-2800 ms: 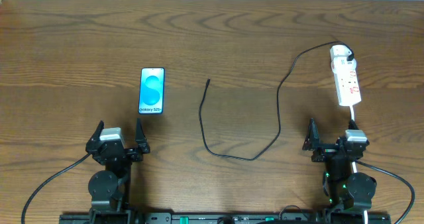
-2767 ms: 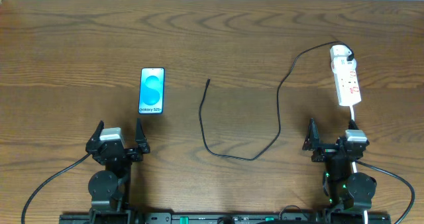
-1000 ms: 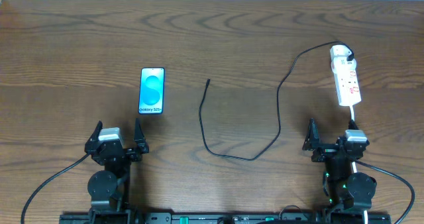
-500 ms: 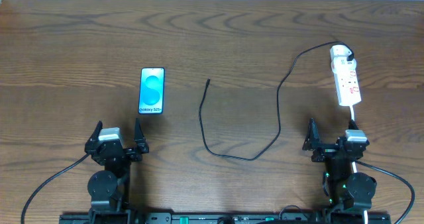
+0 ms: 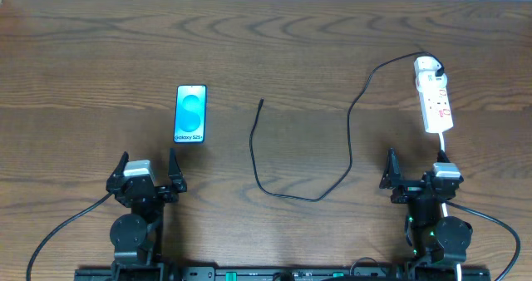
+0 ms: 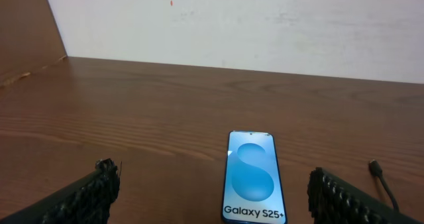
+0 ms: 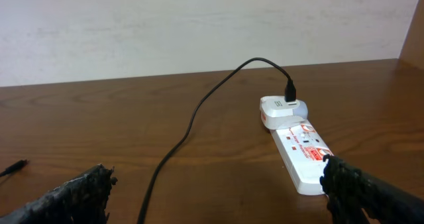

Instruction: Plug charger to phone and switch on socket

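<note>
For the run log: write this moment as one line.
left fingers: open, empty | right fingers: open, empty | charger: plugged at socket, tip lying free | phone: face up, unplugged | socket: untouched

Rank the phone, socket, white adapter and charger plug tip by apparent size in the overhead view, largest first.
1. Tied: phone and socket, too close to rank; the phone is wider, the socket longer.
2. The white adapter at the socket's far end.
3. The charger plug tip, smallest.
</note>
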Controlling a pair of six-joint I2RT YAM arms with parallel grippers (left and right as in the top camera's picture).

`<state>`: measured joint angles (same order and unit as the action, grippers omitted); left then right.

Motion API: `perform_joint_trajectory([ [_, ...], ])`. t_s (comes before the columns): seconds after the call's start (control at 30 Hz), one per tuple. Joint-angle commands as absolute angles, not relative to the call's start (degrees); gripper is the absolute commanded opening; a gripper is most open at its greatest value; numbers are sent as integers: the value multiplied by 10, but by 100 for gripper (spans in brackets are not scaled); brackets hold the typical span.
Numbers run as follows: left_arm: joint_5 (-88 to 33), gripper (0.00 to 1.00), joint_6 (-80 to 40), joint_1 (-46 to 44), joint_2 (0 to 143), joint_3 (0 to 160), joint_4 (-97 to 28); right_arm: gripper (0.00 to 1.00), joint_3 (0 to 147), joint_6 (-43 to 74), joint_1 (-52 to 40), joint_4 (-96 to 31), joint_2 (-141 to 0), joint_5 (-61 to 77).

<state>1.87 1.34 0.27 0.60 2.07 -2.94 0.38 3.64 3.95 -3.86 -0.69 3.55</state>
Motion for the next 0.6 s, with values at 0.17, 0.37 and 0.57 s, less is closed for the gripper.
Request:
perform_joint_trajectory([
  [0.17,-7,92,17,5,2,2,-32,99,3,36,37,-41,-3,31],
  [0.37,-10,92,17,5,3,18,-21,99,3,36,37,-41,-3,31],
  [0.57,-11,93,17,5,44,47,-21,99,3,36,37,-41,-3,31],
])
